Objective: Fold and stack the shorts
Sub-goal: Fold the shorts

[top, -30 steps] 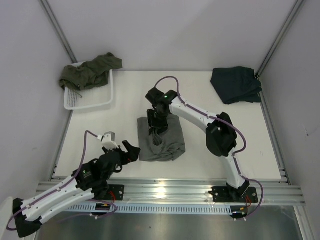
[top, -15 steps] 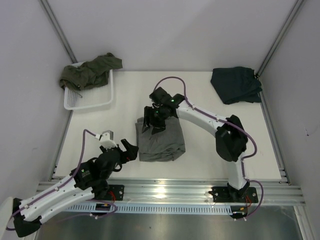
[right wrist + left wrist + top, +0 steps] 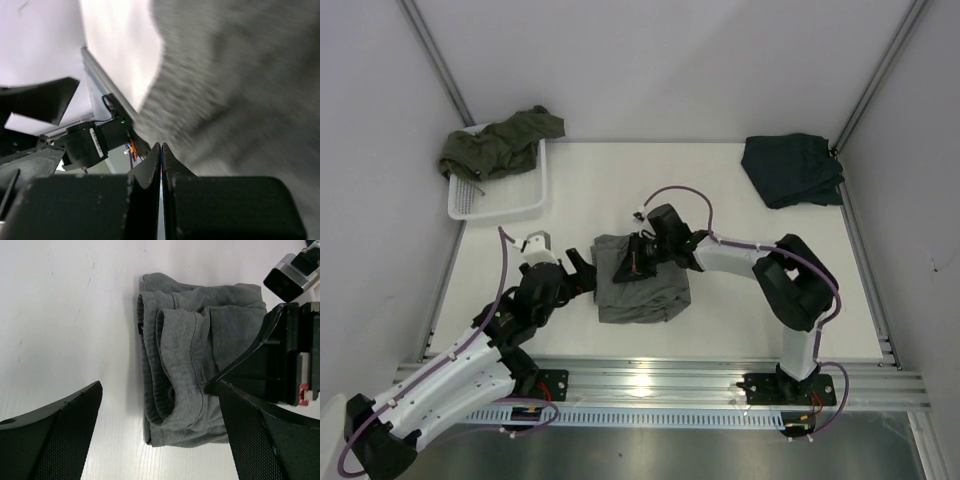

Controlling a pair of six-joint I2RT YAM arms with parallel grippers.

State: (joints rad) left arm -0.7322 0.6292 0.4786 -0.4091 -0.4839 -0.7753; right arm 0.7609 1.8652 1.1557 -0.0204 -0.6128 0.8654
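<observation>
Right gripper (image 3: 625, 270) turned, clenched shut atop grey shorts (image 3: 650, 295); left gripper (image 3: 583, 278), jaws splayed, advanced, shorts at its 3 o'clock.

The white table (image 3: 570, 190) carries 3 things: folded grey shorts (image 3: 655, 290) near its middle, dark navy shorts (image 3: 792, 168) at the far right corner, and a white basket (image 3: 500, 205) far left.

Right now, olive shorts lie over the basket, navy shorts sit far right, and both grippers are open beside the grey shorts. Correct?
Not quite: only the left gripper is open; the right gripper is shut at the grey shorts, as the right wrist view shows.
</observation>
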